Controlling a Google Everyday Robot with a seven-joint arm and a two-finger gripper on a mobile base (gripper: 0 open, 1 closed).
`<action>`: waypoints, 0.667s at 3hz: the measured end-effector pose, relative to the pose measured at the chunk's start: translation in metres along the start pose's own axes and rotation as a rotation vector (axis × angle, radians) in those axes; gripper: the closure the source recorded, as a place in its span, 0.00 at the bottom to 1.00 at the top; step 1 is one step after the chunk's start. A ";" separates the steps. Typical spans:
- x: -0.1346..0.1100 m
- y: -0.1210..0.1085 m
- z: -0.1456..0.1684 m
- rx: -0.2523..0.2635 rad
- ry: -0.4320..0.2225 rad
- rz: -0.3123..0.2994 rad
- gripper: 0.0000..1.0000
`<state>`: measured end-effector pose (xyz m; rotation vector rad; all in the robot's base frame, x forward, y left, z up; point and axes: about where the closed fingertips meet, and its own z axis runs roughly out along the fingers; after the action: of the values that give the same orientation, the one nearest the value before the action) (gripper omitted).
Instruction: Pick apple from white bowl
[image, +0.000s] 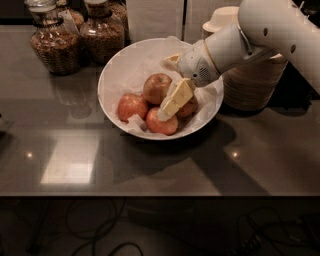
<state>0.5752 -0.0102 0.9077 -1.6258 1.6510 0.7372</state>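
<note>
The wide white bowl, lined with crumpled white paper, stands on the dark counter in the camera view. Several red apples lie in it: one at the back, one at the left, one at the front and one at the right, partly hidden by the gripper. My gripper reaches in from the right on the white arm. Its yellow tip points down and to the left, among the back, front and right apples. I cannot tell whether it touches them.
Two glass jars with brown contents stand at the back left of the bowl. A stack of beige paper bowls stands just to its right, under my arm. White boxes stand behind. The counter's front edge runs below.
</note>
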 end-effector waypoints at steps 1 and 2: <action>0.000 0.000 0.000 0.000 0.000 0.000 0.19; 0.000 0.000 0.000 0.000 0.000 0.000 0.42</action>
<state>0.5752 -0.0102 0.9077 -1.6259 1.6509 0.7373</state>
